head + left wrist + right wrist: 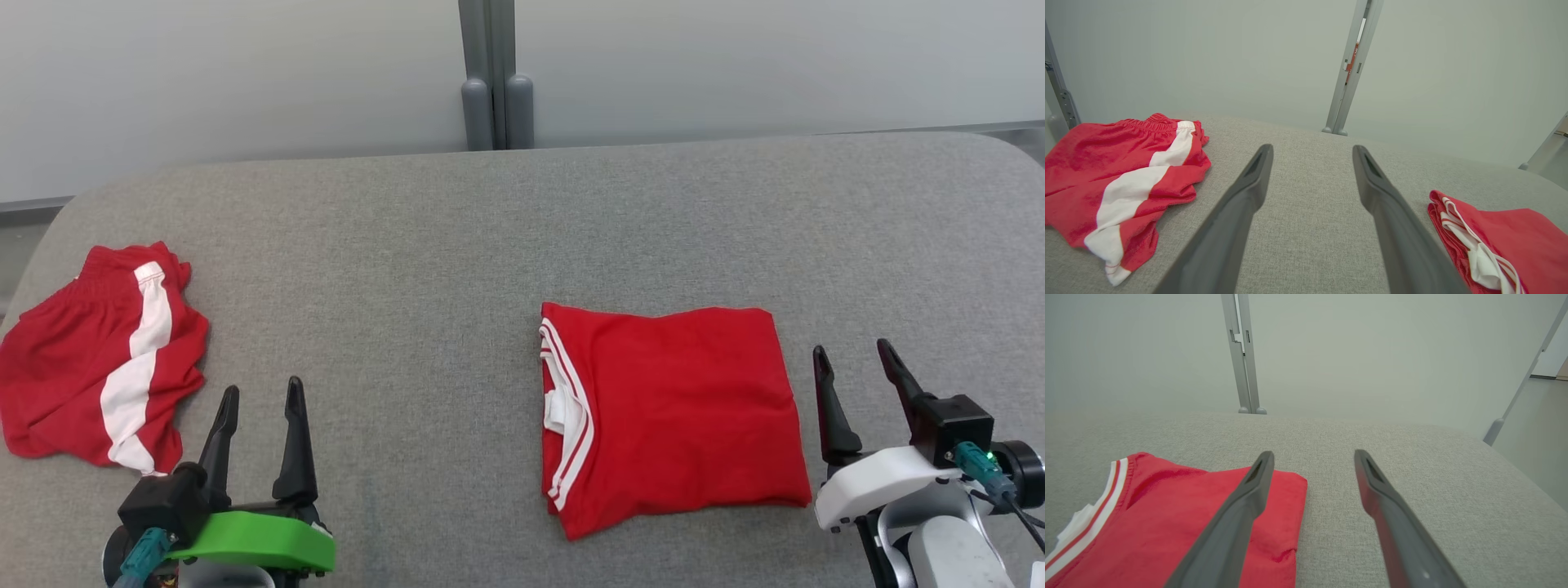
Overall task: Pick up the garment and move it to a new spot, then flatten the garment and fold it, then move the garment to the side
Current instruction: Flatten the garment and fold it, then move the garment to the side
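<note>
The folded red shirt (pixel 678 408) lies at 4 o'clock on the surface (pixel 408 245), likely waiting to be slid aside. Crumpled red shorts (pixel 65 367) sit at 9 o'clock. The left hand (pixel 263 386) and right hand (pixel 852 347) are wide open, empty.

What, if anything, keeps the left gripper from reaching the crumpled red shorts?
Probably yes, it can reach: the left gripper stands open just beside the shorts, with bare grey surface between them.

Grey table (pixel 408 269) with shirt (pixel 678 408), shorts (pixel 65 359)
</note>
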